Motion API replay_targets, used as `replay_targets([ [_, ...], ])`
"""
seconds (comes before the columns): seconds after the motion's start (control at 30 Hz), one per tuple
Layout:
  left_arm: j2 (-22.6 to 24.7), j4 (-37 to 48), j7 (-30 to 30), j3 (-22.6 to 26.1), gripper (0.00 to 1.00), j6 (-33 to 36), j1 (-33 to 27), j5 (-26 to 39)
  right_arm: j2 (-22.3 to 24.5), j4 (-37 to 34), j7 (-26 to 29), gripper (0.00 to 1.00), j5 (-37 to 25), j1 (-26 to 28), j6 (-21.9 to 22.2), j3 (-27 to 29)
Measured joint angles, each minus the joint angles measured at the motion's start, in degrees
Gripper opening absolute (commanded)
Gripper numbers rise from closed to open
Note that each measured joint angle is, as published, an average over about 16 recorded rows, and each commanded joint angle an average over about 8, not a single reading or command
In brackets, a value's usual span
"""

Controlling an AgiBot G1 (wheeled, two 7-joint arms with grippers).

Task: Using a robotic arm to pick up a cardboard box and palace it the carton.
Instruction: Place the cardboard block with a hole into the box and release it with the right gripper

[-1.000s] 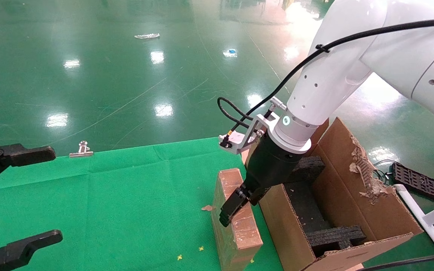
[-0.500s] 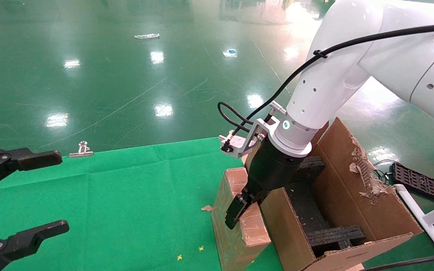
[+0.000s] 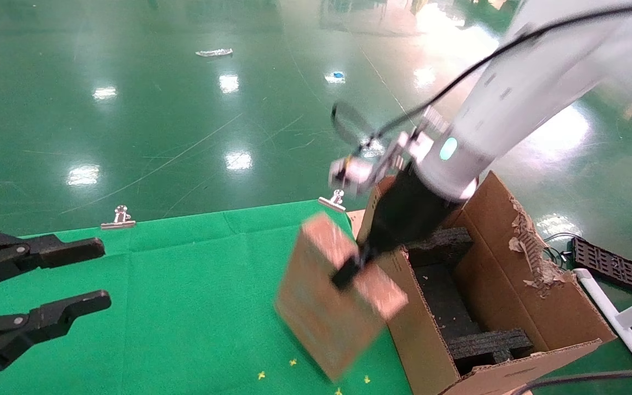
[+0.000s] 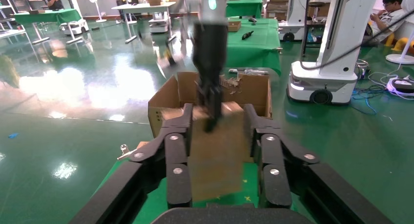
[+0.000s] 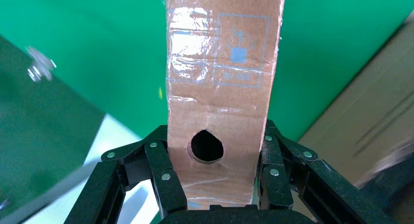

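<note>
Where our left gripper (image 3: 47,285) hangs over the green cloth (image 3: 184,285), its fingers are spread around nothing, its arm cut off at the frame edge; further right our right gripper (image 3: 349,269) pinches the cardboard box (image 3: 329,307), tilted and blurred, clear of the cloth, just beside the carton (image 3: 513,307); the box hides the far fingertip, and the carton's near corner is cut off.

Green cloth (image 3: 184,285) with two metal clips (image 3: 118,217) (image 3: 333,200) at its far edge, yellow specks (image 3: 261,375) at its near edge, black tray (image 3: 609,263) right of it.
</note>
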Motion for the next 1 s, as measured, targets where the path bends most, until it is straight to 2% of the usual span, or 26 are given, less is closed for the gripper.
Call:
replay_targets([
  [0.27, -0.01, 0.00, 0.01, 0.02, 0.00, -0.01, 0.00, -0.01, 6.75, -3.24, -6.96, 0.00, -3.13, 9.33, 2.73, 2.67],
  [0.5, -0.01, 0.00, 0.01, 0.03, 0.00, -0.01, -0.01, -0.02, 10.81, -7.67, -8.90, 0.00, -9.32, 15.26, 3.27, 1.60],
  [0.53, -0.01, 0.00, 0.02, 0.03, 0.04, -0.01, -0.01, -0.02, 11.23, -8.30, -8.97, 0.00, -10.18, 15.68, 3.20, 1.27],
  [0.77, -0.02, 0.00, 0.02, 0.04, 0.92, -0.02, -0.01, -0.03, 13.14, -12.17, -8.86, 0.00, -14.33, 15.50, 1.97, -1.18],
  [0.8, -0.02, 0.00, 0.02, 0.05, 1.00, -0.02, -0.01, -0.03, 13.29, -12.68, -8.81, 0.00, -14.66, 15.18, 1.76, -1.49],
  [1.0, -0.02, 0.00, 0.03, 0.06, 1.00, -0.02, -0.01, -0.04, 13.73, -15.97, -8.67, 0.00, -15.60, 12.39, 0.80, -2.91],
])
